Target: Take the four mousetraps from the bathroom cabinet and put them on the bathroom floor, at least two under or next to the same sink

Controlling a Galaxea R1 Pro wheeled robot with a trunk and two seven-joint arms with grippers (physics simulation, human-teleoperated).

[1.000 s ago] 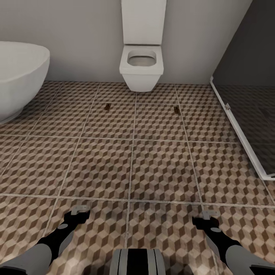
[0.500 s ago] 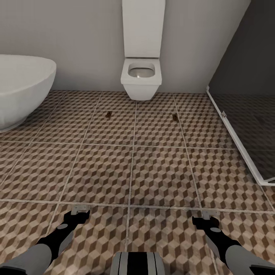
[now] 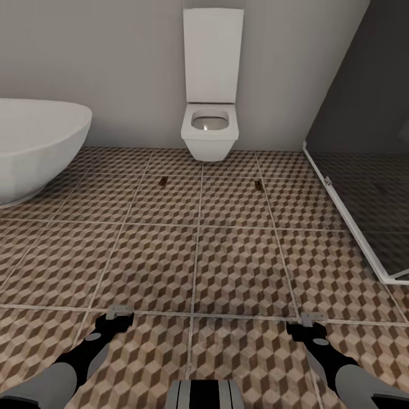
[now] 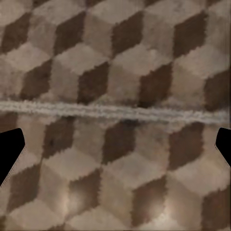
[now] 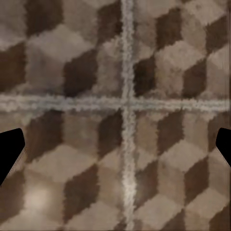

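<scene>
Two tiny dark-brown flat mousetraps, one [image 3: 162,182] left and one [image 3: 258,184] right of the white wall-hung toilet [image 3: 208,130], lie on the brown-and-beige cube-patterned tile floor [image 3: 238,267], well apart. My left gripper [image 3: 119,314] and right gripper [image 3: 309,321] hang released, holding nothing. They look like traps, though they are too small to be sure. The risk I see: no sink stands beside them, so they may not count.

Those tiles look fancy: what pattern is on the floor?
Brown, beige and white 3D cubes on the floor, with pale grout; clearest in the head view.
</scene>
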